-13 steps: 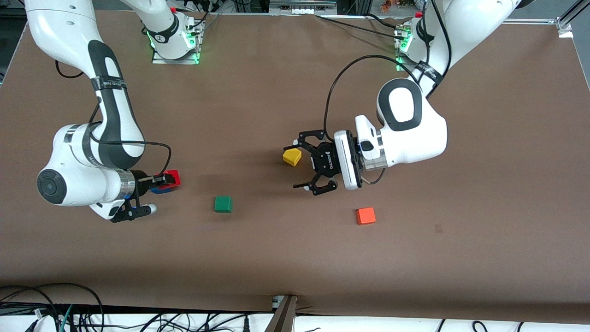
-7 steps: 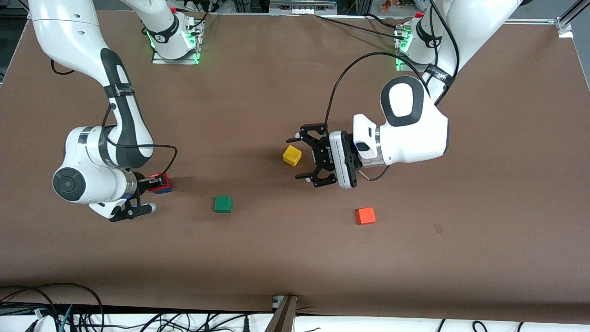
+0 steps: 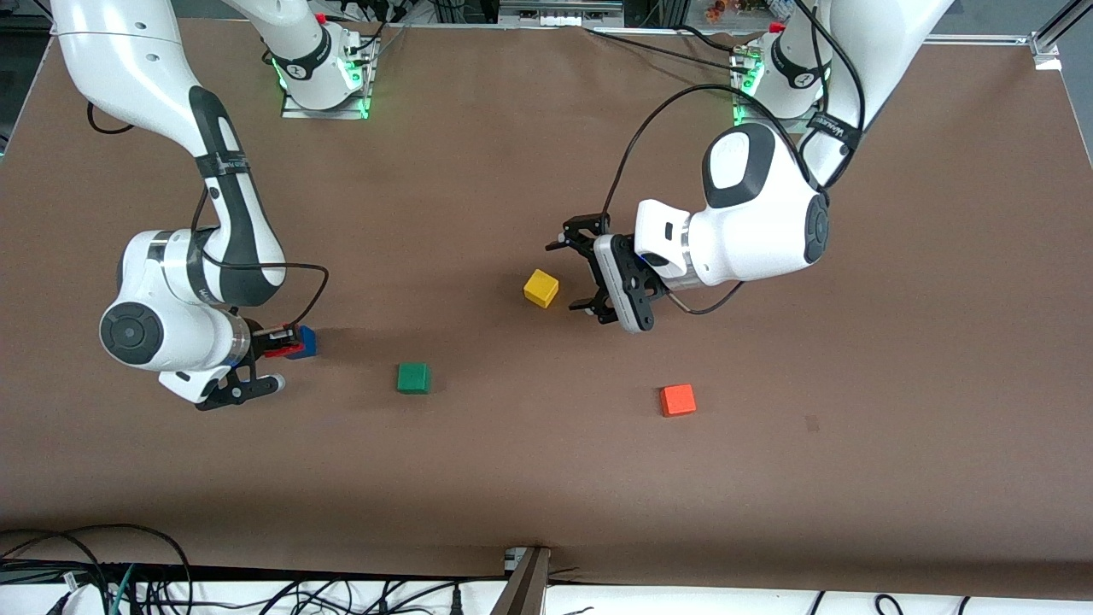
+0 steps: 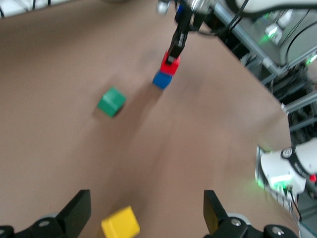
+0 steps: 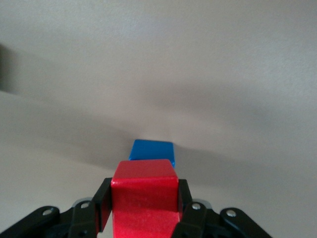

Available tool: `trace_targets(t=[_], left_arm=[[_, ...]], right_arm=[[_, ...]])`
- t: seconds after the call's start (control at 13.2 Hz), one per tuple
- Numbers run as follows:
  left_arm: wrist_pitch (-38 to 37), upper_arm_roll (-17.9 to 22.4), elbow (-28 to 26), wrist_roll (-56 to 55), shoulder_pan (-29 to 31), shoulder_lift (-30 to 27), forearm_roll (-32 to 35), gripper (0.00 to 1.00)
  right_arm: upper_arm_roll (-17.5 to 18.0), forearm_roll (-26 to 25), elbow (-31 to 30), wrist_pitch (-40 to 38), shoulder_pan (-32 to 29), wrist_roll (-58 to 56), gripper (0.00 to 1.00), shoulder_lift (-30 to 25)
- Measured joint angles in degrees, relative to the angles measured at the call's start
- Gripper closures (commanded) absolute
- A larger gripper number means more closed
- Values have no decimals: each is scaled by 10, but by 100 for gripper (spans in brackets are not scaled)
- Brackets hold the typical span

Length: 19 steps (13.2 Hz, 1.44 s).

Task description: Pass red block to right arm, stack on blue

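Note:
My right gripper (image 3: 286, 342) is shut on the red block (image 3: 284, 350), which shows clearly between its fingers in the right wrist view (image 5: 144, 198). The red block sits directly over the blue cube (image 3: 306, 341), which lies on the table at the right arm's end. In the left wrist view the red block (image 4: 169, 65) is right on top of the blue cube (image 4: 161, 79); I cannot tell whether they touch. The blue cube also shows in the right wrist view (image 5: 152, 149). My left gripper (image 3: 589, 273) is open and empty over the table beside the yellow cube (image 3: 540, 288).
A green cube (image 3: 413, 377) lies between the blue cube and the table's middle, nearer the front camera. An orange-red cube (image 3: 677, 400) lies nearer the front camera than the left gripper. The yellow cube (image 4: 120, 223) shows between the left fingers' tips.
My right gripper has drawn back toward the right arm's end and lowered the red block toward the blue cube. My left arm has pulled away from the yellow cube toward its base.

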Motion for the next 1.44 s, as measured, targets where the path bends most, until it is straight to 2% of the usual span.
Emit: trace_targets(t=[0.23,0.45,0.83,1.21,1.44], left_arm=[[-60,3,0,-52,18,-17,55,0],[-142,7,8,-83,59,-35,121,0],[-285,9,78,-125,139,-52,242,0],[-313,9,116,-132,181,-80,374,0],[-383,6,165,-133,183,-90,453,0]], right_arm=[[0,-2,-48,39,0,6,85,-25],[0,-2,-62,43,0,12,85,-40],[-1,-2,-122,109,2,36,85,-62],[-1,-3,-143,125,3,43,85,-72],[-1,-5,-144,126,3,44,85,-72]])
